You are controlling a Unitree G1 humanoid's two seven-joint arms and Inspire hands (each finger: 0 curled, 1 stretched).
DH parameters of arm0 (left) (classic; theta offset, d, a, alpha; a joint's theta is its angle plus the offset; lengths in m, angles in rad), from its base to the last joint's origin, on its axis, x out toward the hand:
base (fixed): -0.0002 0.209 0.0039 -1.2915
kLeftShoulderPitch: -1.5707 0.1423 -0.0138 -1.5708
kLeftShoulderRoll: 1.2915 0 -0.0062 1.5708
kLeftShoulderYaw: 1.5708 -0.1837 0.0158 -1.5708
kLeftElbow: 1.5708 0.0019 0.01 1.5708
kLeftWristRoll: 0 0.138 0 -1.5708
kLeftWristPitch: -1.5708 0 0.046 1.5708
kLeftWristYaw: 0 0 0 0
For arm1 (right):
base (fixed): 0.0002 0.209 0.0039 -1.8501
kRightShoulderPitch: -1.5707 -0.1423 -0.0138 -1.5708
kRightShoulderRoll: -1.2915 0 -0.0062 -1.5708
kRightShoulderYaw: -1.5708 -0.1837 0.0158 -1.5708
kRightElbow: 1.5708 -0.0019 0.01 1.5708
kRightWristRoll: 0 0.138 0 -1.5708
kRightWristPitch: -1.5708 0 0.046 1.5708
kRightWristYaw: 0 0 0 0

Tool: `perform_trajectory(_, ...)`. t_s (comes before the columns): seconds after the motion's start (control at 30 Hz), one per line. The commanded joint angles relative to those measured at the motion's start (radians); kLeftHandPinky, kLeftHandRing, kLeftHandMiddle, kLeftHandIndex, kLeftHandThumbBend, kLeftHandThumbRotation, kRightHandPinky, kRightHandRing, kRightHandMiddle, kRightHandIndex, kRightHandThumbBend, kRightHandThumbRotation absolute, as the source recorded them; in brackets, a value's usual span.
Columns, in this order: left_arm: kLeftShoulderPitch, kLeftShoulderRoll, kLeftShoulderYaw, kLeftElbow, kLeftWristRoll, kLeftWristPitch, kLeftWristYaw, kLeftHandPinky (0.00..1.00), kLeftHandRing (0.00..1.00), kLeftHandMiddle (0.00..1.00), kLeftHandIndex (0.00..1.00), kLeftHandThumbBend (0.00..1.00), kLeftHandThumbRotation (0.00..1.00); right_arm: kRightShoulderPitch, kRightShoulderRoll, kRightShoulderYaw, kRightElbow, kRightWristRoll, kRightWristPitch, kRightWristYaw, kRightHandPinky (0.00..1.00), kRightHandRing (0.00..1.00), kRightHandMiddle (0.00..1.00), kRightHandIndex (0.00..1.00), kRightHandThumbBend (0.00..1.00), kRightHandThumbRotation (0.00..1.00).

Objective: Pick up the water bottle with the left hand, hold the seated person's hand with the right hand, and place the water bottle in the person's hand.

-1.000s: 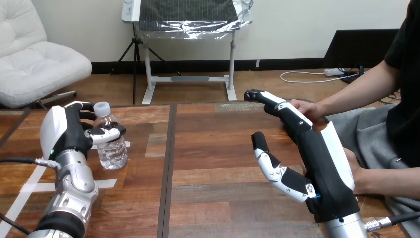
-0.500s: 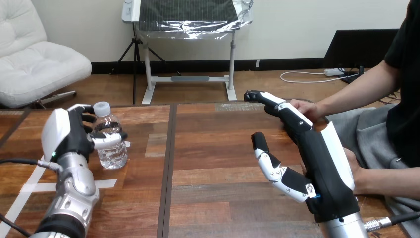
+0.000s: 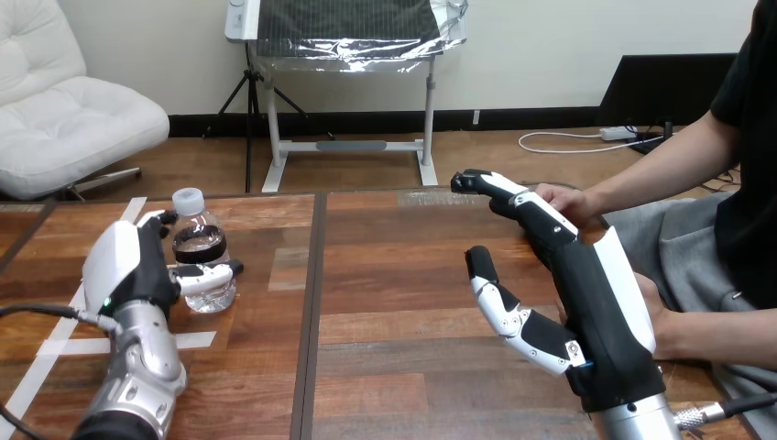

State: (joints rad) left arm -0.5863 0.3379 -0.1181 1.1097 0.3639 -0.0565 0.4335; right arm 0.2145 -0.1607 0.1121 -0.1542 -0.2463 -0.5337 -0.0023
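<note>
Lab: tape-marked wooden table (image 3: 403,275)

Left hand (image 3: 136,268): fingers and thumb opening round water bottle (image 3: 191,213).
Right hand (image 3: 597,293): fingers straight, reaching forward; thumb spread.

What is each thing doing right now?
Bottle: upright on the table, cap on, not gripped.
Left hand: opening round the bottle.
Right hand: open, fingers straight, holding nothing.
Person's hand: beside the right hand's fingers, not held.
</note>
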Motion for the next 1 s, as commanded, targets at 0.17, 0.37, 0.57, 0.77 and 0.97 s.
perform_trajectory(0.17,-0.034,0.005,-0.001,-0.026,0.000,-0.041,0.010,0.72,0.79,0.81,0.80,0.85,0.31,-0.028,-0.004,-0.018,-0.036,0.010,-0.010,0.003,0.86,0.89,0.87,0.79,0.20,0.00)
perform_trajectory(0.37,-0.033,0.002,0.002,-0.027,-0.007,-0.052,-0.003,0.68,0.75,0.78,0.76,0.85,0.25,-0.026,-0.002,-0.018,-0.038,0.006,-0.009,0.002,0.85,0.88,0.86,0.78,0.21,0.00)
perform_trajectory(0.57,-0.038,-0.006,0.008,-0.014,-0.017,-0.055,-0.017,0.65,0.73,0.76,0.74,0.85,0.23,-0.026,-0.002,-0.020,-0.038,0.004,-0.009,0.000,0.85,0.88,0.86,0.78,0.20,0.00)
perform_trajectory(0.77,-0.037,-0.018,0.014,-0.007,-0.025,-0.071,-0.001,0.63,0.70,0.74,0.72,0.85,0.19,-0.028,-0.004,-0.022,-0.033,0.007,-0.010,0.001,0.85,0.88,0.86,0.78,0.20,0.00)
perform_trajectory(0.97,-0.032,-0.030,0.024,-0.002,-0.031,-0.115,0.044,0.58,0.65,0.68,0.67,0.82,0.08,-0.026,-0.005,-0.025,-0.038,0.011,-0.007,0.002,0.84,0.87,0.85,0.78,0.20,0.00)
